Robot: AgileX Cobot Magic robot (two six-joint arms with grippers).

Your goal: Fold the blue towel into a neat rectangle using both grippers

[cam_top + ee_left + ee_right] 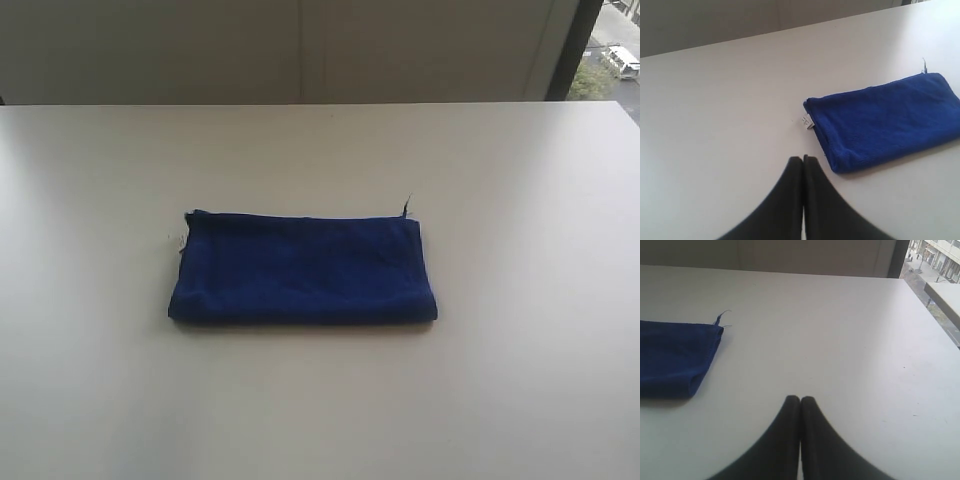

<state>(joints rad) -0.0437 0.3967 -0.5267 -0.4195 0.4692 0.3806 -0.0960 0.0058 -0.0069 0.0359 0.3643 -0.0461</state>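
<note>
A broad, pale grey, matte tabletop point(320, 400) fills nearly all of the exterior view. Behind its far edge stands a dull beige panelled wall point(300, 50). At the far right corner a dark-framed window point(610, 60) shows a daylit street.

The deep royal-blue plush towel point(300, 268) lies flat near the middle of the table, already folded into a wide, layered rectangle. Its long sides run left to right. The near long edge is rounded, and the right end bulges a little at its near corner.

The left gripper point(803, 159), a pair of narrow black tapered fingers, is almost closed with nothing between them. It hangs high above bare table, well apart from the towel. The right gripper point(800, 399), the same black pincer shape, is pinched closed and empty. It is over bare table well apart from the towel's point(675, 357) right end.

A small white fabric tag point(807, 121) sticks out from the towel's left short edge. A thin dark loose thread point(722, 316) curls up from its far right corner.
</note>
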